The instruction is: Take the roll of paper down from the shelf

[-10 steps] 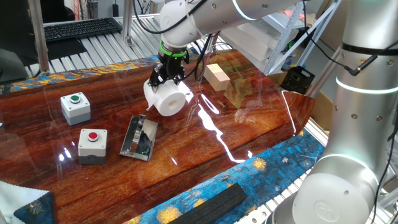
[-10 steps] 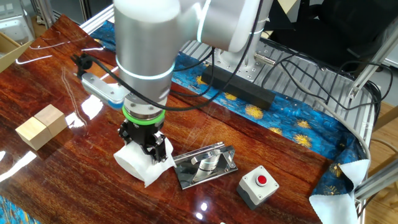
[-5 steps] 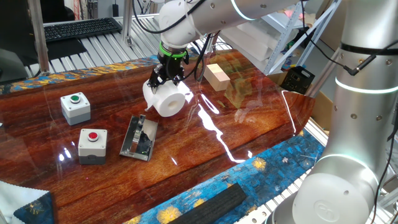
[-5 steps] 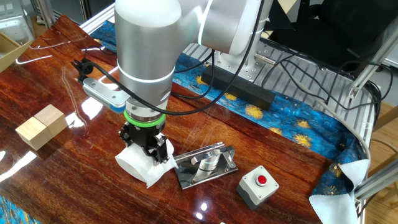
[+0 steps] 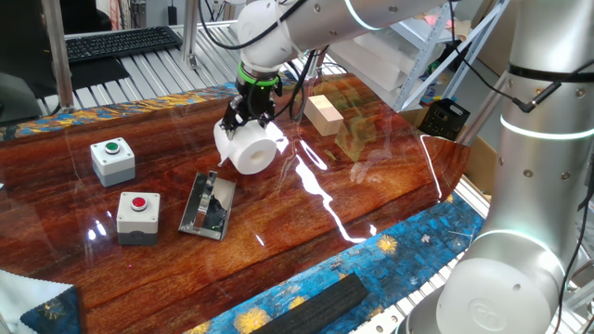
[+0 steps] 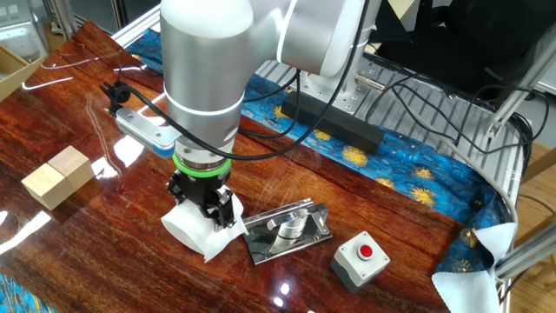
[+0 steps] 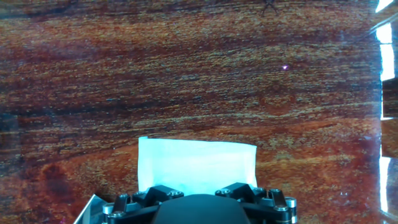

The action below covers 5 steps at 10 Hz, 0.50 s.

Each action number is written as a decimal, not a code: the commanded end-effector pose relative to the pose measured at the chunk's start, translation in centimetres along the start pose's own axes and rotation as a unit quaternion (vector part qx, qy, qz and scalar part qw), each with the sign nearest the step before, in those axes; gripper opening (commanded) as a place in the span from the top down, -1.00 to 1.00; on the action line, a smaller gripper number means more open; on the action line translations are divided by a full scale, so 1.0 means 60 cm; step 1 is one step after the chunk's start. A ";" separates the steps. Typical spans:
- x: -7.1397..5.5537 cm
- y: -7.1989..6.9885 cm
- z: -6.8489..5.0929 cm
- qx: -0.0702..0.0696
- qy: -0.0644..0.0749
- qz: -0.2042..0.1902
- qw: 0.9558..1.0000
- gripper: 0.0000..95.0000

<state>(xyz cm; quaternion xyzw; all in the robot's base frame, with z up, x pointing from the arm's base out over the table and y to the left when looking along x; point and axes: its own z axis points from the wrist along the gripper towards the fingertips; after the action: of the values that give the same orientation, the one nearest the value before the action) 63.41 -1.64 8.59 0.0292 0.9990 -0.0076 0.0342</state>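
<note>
White paper fills the lower middle of my hand view: the roll of paper (image 7: 196, 163) sits directly beneath my wrist housing, against dark red wood. My arm reaches in from above, forearm near vertical in the other fixed view, the green ring at my wrist just over the black gripper (image 6: 205, 205). My fingers (image 5: 249, 119) point down and are closed onto the roll of paper (image 5: 249, 147) at its upper side; how wide they stand apart I cannot read, since the roll and my own housing hide the tips. In one fixed view the roll lies on its side with its end face and small central hole turned toward the camera. Whether it rests on the table (image 5: 371, 195) or hangs just clear I cannot tell.

The shelf (image 6: 287, 231), a shiny metal plate with a bar, lies flat on the table just beside the roll, with none of the roll on it. In one fixed view the shelf (image 5: 208, 205) is nearer the camera than the roll, apart from it. A grey box with a red button (image 5: 138, 215) lies beside the shelf, a green-button box (image 5: 112, 160) further back. Two pale wooden blocks (image 6: 57, 176) stand well apart from my gripper.
</note>
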 end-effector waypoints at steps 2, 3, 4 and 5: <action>0.001 0.000 0.000 -0.020 0.007 -0.011 1.000 1.00; 0.001 0.000 0.000 -0.021 0.004 -0.009 1.000 1.00; 0.001 0.000 0.000 -0.022 0.003 -0.005 1.000 1.00; 0.001 0.000 0.000 -0.021 0.002 0.002 1.000 1.00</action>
<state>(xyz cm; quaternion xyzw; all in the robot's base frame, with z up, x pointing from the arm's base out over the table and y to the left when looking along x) 63.57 -1.64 8.42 0.0244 0.9991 0.0231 0.0277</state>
